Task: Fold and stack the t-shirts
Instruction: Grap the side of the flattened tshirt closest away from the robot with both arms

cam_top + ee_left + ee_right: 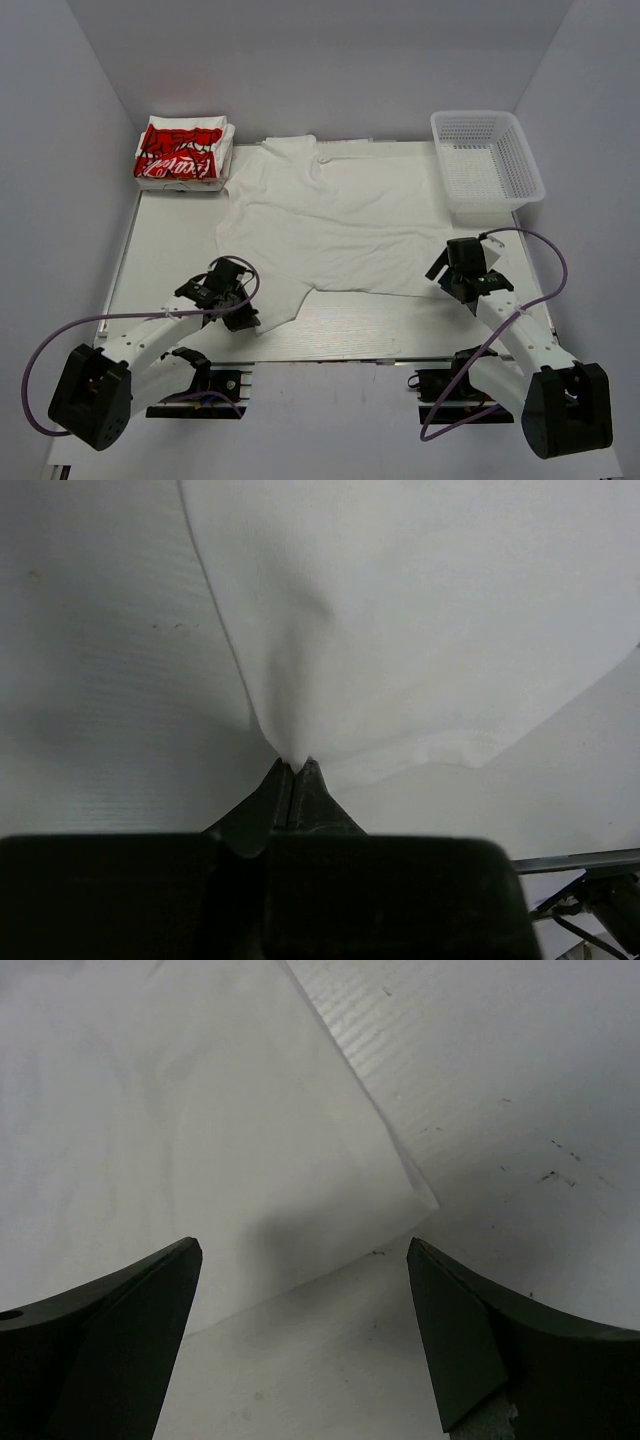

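**A:** Where is the plain white t-shirt point(330, 220)?

**B:** Spread flat on the tabletop point(170, 250), just left of the white mesh basket point(474, 114). Its right edge comes close to the basket's left wall; I cannot tell whether they touch. The collar end lies away from the basket, and the hem lies nearest the basket.

**A:** And the others?

**B:** The folded t-shirts with the red print point(183, 153) sit in a stack well to the left of the basket, beyond the spread shirt and level with the basket's far end.

**A:** What are the left fingers point(296, 780) doing?

**B:** They are pressed together on a corner of the white shirt's near sleeve. The cloth rises into a small peak where they pinch it.

**A:** And the right fingers point(120, 1330)?

**B:** Spread wide, with nothing held. They are just in front of the basket on its near side, and the shirt's near right corner shows in the gap between them, lying flat on the tabletop.
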Robot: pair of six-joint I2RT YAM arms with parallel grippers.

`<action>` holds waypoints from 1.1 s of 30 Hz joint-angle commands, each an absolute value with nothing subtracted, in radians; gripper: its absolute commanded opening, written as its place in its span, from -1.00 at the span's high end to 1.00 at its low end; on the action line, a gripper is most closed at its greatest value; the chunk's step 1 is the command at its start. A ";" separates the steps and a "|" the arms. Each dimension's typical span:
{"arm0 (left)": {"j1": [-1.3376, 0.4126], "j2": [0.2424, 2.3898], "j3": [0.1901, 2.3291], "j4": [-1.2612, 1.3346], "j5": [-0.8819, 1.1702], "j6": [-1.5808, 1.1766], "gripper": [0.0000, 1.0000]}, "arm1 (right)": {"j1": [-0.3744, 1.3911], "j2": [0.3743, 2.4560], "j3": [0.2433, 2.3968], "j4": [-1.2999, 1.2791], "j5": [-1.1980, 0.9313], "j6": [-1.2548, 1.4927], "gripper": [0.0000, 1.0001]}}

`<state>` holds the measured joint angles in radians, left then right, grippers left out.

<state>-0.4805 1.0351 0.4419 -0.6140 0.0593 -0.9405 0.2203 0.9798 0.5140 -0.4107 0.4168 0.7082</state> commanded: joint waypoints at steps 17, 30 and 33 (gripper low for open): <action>-0.494 0.979 0.449 -0.781 0.164 -0.922 1.00 | 0.117 1.063 0.384 -0.360 0.319 0.744 0.30; -0.494 0.959 0.558 -0.697 0.276 -0.813 1.00 | 0.120 0.977 0.394 -0.341 0.166 0.646 1.00; -0.494 0.986 0.610 -0.646 0.285 -0.784 1.00 | 0.124 1.018 0.455 -0.333 0.153 0.627 1.00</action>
